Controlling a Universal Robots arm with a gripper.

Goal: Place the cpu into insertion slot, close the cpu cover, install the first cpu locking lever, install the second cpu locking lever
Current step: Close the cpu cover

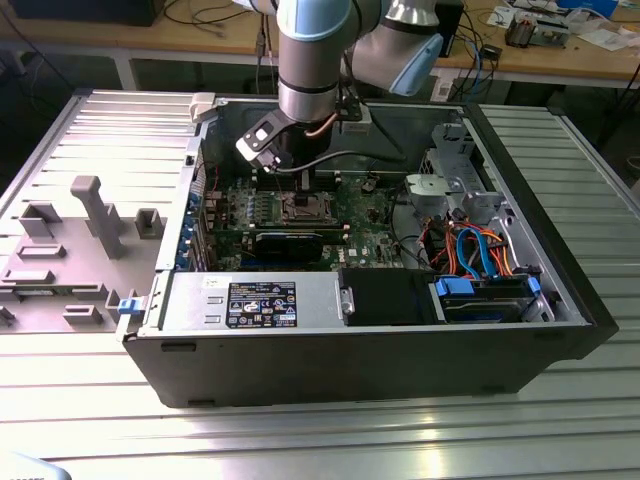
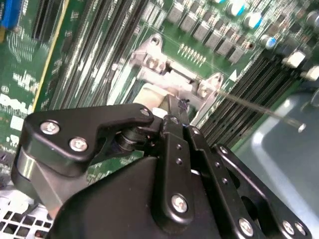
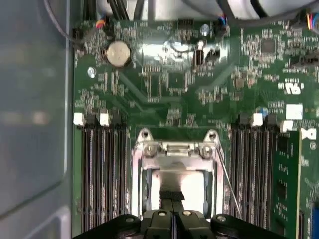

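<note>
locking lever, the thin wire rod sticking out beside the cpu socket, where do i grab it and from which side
Grip the locking lever near its free end, where the thin rod seems lifted clear of the memory slots. Come from above, one finger each side, pinching across the rod; its other end sits tight against the cpu cover.

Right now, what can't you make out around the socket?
- First wrist view: the pincer hides part of the cpu; contact unclear.
- Second wrist view: the pincer's body covers most of the cpu cover.
- Exterior view: the insertion slot is too small to show whether the cpu cover is closed.
</note>
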